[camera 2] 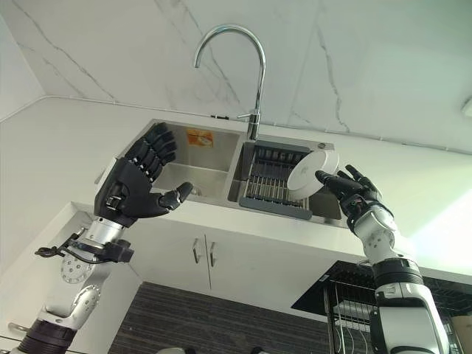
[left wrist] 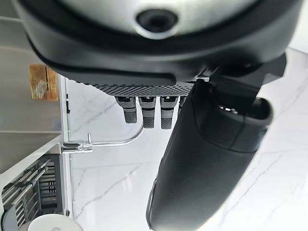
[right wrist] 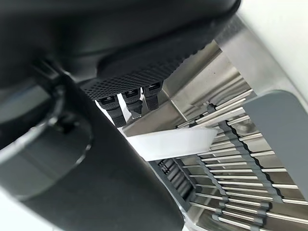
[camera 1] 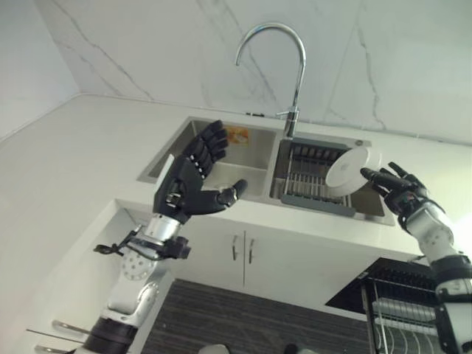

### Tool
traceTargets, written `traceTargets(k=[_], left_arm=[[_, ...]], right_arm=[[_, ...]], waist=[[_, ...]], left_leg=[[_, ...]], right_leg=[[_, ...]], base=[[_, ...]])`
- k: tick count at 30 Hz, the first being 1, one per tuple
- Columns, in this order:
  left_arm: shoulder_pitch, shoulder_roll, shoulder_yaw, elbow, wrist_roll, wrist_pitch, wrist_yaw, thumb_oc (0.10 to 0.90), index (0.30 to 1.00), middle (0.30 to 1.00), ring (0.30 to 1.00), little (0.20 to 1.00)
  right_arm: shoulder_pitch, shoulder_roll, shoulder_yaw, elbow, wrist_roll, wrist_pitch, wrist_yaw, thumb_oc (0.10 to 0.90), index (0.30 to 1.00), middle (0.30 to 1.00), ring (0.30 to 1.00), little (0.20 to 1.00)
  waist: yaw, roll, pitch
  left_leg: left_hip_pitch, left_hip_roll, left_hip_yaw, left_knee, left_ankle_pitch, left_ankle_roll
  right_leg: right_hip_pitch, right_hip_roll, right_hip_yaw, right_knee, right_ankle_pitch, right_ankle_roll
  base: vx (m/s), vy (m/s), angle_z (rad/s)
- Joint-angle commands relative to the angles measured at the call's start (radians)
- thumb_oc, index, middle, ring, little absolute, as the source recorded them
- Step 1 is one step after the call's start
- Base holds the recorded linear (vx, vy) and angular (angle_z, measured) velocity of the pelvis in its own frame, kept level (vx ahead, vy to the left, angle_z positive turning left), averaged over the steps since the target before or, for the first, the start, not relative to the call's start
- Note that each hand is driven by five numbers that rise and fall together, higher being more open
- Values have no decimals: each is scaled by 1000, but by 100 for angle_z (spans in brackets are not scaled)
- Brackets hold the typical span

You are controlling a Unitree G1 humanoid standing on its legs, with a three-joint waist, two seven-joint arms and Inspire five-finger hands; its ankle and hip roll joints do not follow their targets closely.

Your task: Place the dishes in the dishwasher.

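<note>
One white plate (camera 1: 352,168) sits beside the right hand's (camera 1: 404,193) open fingers and thumb in the sink rack (camera 1: 313,181); left hand (camera 1: 193,177) hovers spread, empty.

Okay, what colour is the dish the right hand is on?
White, plain; the dish shows best in the right eye view.

The right hand (right wrist: 96,159) is open beside a white plate (right wrist: 168,143) in the sink's drying rack (right wrist: 240,187).
</note>
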Motion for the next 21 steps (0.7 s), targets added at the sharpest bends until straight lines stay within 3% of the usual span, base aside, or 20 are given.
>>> traceTargets(k=[1, 21], left_arm=[[-112, 37, -13, -77, -32, -71, 15, 800, 900, 900, 900, 900], [-115, 54, -2, -64, -40, -68, 28, 800, 900, 900, 900, 900]], right_arm=[[-144, -99, 5, -7, 39, -69, 40, 800, 900, 900, 900, 900], [-170, -113, 14, 67, 52, -54, 44, 800, 900, 900, 900, 900]], waist=[[16, -9, -50], [30, -4, -46]], left_leg=[[-4, 35, -49, 48, -133, -54], [-11, 44, -62, 48, -119, -66]], right_leg=[[83, -30, -23, 55, -180, 69], [99, -25, -53, 55, -191, 55]], base=[[13, -8, 5], [14, -13, 6]])
